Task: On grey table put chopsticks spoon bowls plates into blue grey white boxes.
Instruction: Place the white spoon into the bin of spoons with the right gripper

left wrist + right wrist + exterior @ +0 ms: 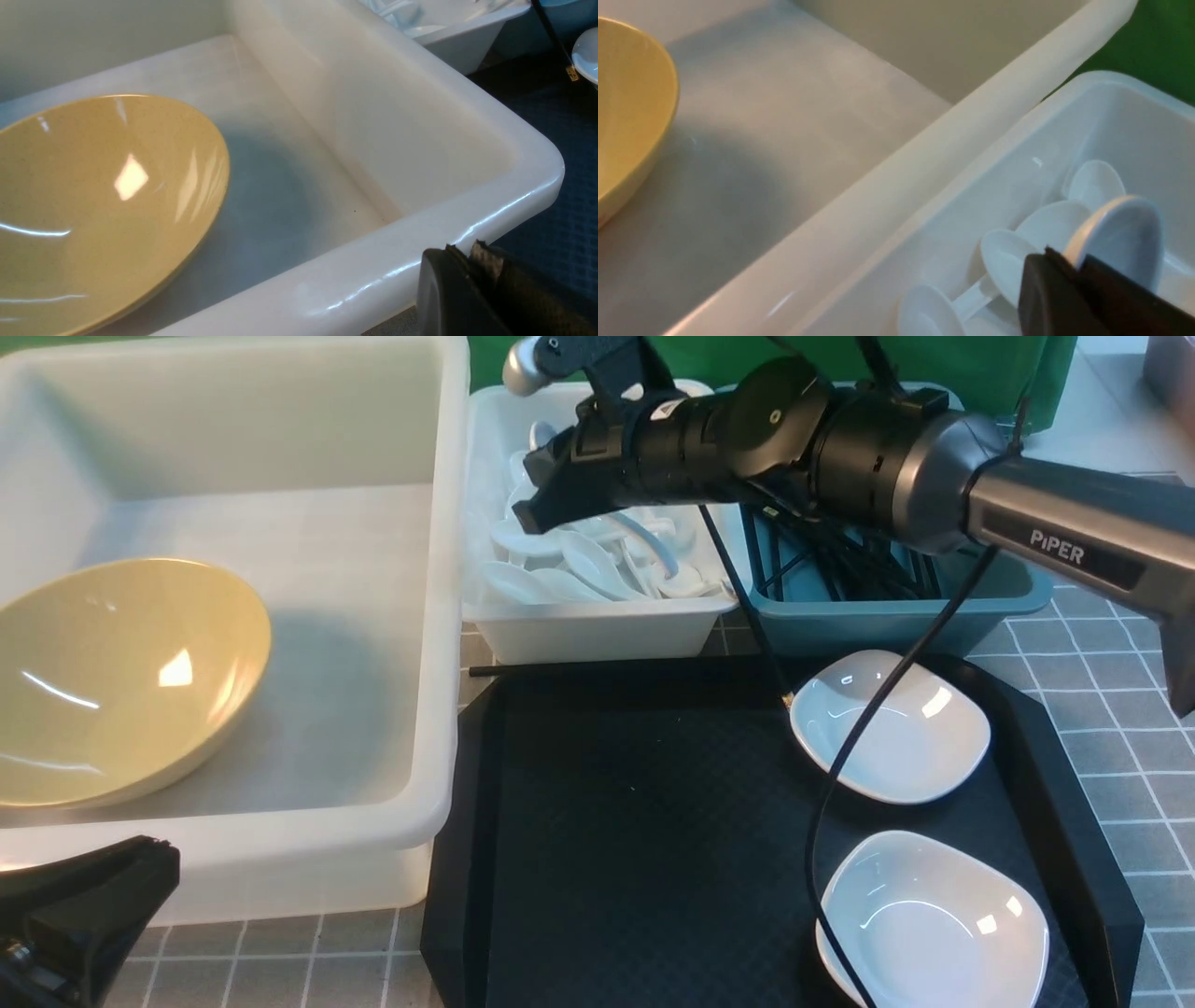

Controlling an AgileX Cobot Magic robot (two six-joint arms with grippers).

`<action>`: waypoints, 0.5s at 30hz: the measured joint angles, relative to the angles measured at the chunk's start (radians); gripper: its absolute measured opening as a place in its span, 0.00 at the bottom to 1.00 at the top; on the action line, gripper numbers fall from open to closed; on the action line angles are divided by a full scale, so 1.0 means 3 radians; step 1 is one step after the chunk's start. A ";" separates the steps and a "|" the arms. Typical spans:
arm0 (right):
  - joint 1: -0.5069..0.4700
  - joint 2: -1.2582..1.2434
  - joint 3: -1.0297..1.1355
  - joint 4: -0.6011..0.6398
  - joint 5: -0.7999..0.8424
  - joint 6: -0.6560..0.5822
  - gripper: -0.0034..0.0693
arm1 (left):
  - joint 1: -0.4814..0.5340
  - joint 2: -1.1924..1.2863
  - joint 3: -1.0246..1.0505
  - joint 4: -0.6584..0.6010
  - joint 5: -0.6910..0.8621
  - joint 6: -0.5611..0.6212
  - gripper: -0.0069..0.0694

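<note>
My right gripper (528, 513) hangs over the small white box (597, 633), shut on a white spoon (1125, 235) by the scoop's rim (1070, 261). Several more spoons (569, 581) lie in that box. The yellow-olive bowl (121, 677) lies tilted in the large whitish tub (450, 616). Two white plates (889, 723) (934, 922) sit on the black tray (635, 821). Black chopsticks (840, 569) lie in the blue-grey box (887, 623). One leans from there onto the tray (761, 649), another lies along the tray's back edge (607, 665). My left gripper (154, 863) is shut and empty by the tub's near corner (460, 252).
The right arm's black cable (845, 756) hangs down across both plates. The grey table (1102, 681) shows to the right of the tray and in front of the tub. A green backdrop stands behind the boxes.
</note>
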 joint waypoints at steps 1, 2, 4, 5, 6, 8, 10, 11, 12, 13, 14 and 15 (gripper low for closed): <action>0.0000 0.0000 0.0000 0.0000 -0.0053 0.0000 0.13 | 0.0000 0.0000 0.0000 -0.0003 0.0000 0.0000 0.11; 0.0000 0.0000 0.0000 0.0000 -0.0087 0.0000 0.13 | 0.0000 0.0000 0.0000 -0.0003 0.0000 0.0000 0.11; 0.0000 0.0004 0.0000 0.0003 -0.0165 0.0000 0.14 | 0.0000 0.0000 0.0000 -0.0007 0.0000 0.0000 0.11; 0.0000 0.0004 -0.0004 0.0003 -0.0165 0.0000 0.16 | 0.0000 0.0000 0.0000 -0.0007 0.0000 0.0000 0.11; 0.0000 0.0004 -0.0012 0.0003 -0.0165 0.0000 0.18 | 0.0000 0.0000 0.0000 -0.0007 0.0000 0.0000 0.11; 0.0000 0.0001 -0.0023 0.0003 -0.0106 0.0000 0.27 | 0.0000 0.0000 0.0000 -0.0014 0.0000 0.0000 0.11; 0.0000 -0.0039 -0.0030 0.0003 0.0010 0.0000 0.38 | 0.0000 0.0000 0.0000 -0.0022 0.0000 0.0000 0.11; 0.0000 -0.0047 -0.0030 -0.0001 0.0045 0.0000 0.40 | 0.0000 0.0000 0.0000 -0.0026 0.0000 0.0000 0.11; 0.0000 -0.0118 -0.0037 -0.0009 0.0180 0.0000 0.47 | 0.0000 0.0000 0.0000 -0.0025 0.0000 0.0000 0.11; 0.0000 -0.0181 -0.0045 -0.0034 0.0297 0.0000 0.51 | 0.0000 0.0000 0.0000 -0.0025 0.0000 0.0000 0.11; 0.0000 -0.0243 -0.0056 -0.0073 0.0392 -0.0003 0.54 | 0.0000 0.0000 0.0000 -0.0025 0.0000 0.0000 0.11; 0.0000 -0.0333 -0.0064 -0.0188 0.0497 -0.0002 0.57 | 0.0000 0.0000 0.0000 -0.0025 0.0000 0.0000 0.11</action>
